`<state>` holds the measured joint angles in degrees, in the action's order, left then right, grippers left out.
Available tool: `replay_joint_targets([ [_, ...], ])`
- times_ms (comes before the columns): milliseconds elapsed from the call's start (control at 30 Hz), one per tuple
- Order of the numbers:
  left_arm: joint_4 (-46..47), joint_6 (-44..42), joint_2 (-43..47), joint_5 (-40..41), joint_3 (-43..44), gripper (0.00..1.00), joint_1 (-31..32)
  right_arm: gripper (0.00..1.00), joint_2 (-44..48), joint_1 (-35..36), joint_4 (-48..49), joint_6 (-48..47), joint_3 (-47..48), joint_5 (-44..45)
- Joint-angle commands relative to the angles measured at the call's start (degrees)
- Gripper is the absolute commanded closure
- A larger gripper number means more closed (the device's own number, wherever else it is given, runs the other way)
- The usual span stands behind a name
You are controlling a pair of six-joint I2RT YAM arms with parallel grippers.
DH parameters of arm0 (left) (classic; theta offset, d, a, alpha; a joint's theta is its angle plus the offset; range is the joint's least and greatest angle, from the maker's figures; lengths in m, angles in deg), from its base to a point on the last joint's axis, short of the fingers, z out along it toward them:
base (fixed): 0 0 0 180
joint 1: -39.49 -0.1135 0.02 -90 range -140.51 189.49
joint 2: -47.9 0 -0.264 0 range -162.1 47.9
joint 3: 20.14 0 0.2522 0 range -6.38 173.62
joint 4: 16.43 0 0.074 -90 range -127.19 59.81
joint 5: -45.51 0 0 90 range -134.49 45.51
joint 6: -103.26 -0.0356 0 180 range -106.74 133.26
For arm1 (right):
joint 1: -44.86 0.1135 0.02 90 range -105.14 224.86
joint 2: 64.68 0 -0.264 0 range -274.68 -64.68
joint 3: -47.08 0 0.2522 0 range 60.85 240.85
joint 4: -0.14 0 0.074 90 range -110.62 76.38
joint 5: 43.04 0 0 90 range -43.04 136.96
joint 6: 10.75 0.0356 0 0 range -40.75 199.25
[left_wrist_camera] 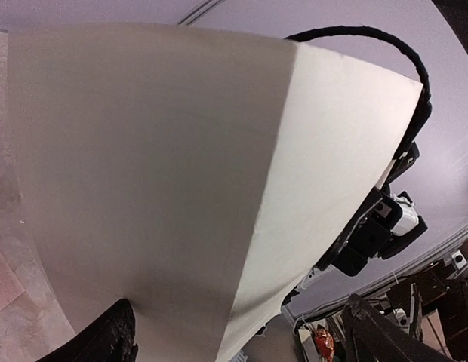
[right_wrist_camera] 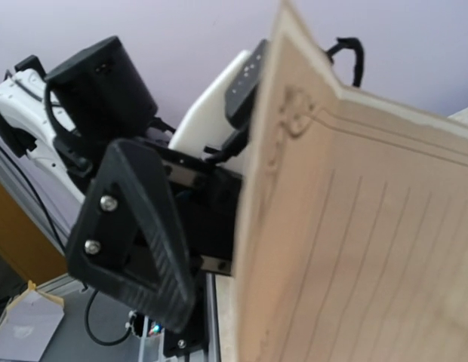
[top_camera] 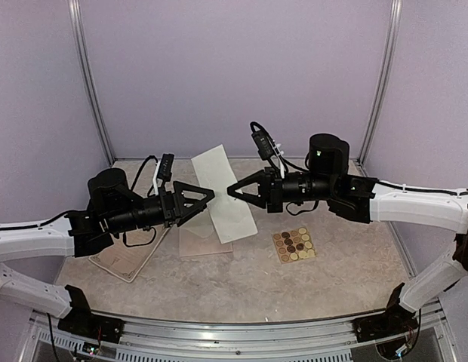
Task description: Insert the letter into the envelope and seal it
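The letter (top_camera: 221, 194), a cream sheet with a fold crease, hangs tilted in the air between my two grippers. Its blank side fills the left wrist view (left_wrist_camera: 166, 173). Its lined side shows in the right wrist view (right_wrist_camera: 370, 241). My left gripper (top_camera: 210, 194) is open: its fingers (left_wrist_camera: 106, 339) stand wide apart with the sheet's lower edge between them (left_wrist_camera: 241, 332). One left finger (right_wrist_camera: 136, 241) stands clear of the sheet. My right gripper (top_camera: 231, 190) meets the sheet from the other side and seems shut on it; its own fingers are hidden. The beige envelope (top_camera: 195, 243) lies flat on the table below.
A tan printed sheet (top_camera: 127, 260) lies on the table at the left, under the left arm. A square card of round brown and yellow stickers (top_camera: 294, 244) lies to the right of the envelope. Purple walls close off the back and sides.
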<state>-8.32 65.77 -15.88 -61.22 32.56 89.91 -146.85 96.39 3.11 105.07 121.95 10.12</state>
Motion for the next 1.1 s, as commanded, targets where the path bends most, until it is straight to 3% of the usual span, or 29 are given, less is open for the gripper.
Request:
replay_joint_targets([
  [0, 4.87, -0.07, -1.05, -3.41, 1.84, 0.14, 0.78, 1.00, 1.13, 0.73, 1.14, 0.10, -0.07, -0.82],
  [433, 8.25, 0.26, -1.54, -4.71, 1.34, 0.52, 1.00, 1.00, 1.22, 0.76, 0.36, 0.37, -0.85, 1.39],
  [600, 7.78, 0.09, -1.72, -4.32, 1.27, 0.72, 1.00, 1.00, 1.26, 0.77, -0.08, 0.61, -1.02, 2.25],
  [767, 6.76, -0.33, -2.21, -4.18, 1.45, 0.99, 1.00, 1.00, 1.67, 0.77, -1.35, 0.63, -1.01, 4.07],
  [800, 6.19, -0.60, -2.21, -3.78, 1.49, 1.00, 1.05, 1.00, 1.97, 0.77, -1.66, 0.68, -1.02, 4.63],
  [867, 5.31, -1.35, -2.02, -3.03, 1.41, 1.00, 1.08, 0.92, 3.11, 0.69, -2.46, 0.71, -1.15, 6.47],
  [1000, 2.35, -4.16, -1.13, -1.37, 1.69, 1.00, 1.05, 0.56, 6.58, 0.45, -4.18, 0.24, -2.57, 10.83],
  [1067, 0.59, -6.10, -0.53, -0.77, 2.05, 1.00, 1.00, 0.43, 9.00, -0.38, -5.05, 1.25, -3.99, 14.44],
])
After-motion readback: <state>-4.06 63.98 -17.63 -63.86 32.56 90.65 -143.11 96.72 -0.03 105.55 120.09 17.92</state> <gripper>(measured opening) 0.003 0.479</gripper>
